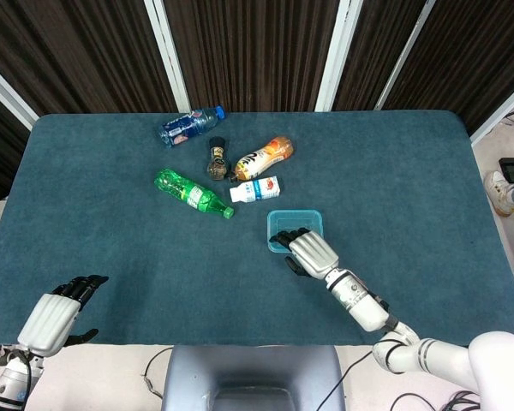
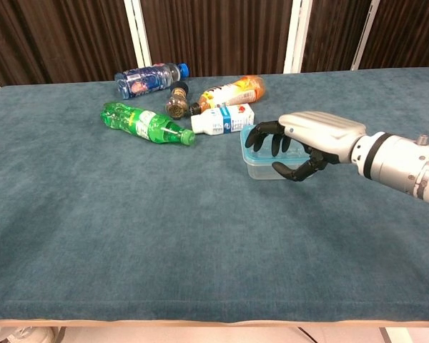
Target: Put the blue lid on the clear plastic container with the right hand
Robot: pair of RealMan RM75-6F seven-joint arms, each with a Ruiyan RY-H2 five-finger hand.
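Dark curtains back the teal table where my right hand hovers loosely over the blue lid on the clear box, while my left hand idles loosely curled, far off.

**Bottles lie scattered on teal surface**

A green soda bottle, a blue-labelled water bottle, an orange juice bottle, a small white milk bottle and a dark round jar lie clustered toward the far side of the teal carpeted surface.
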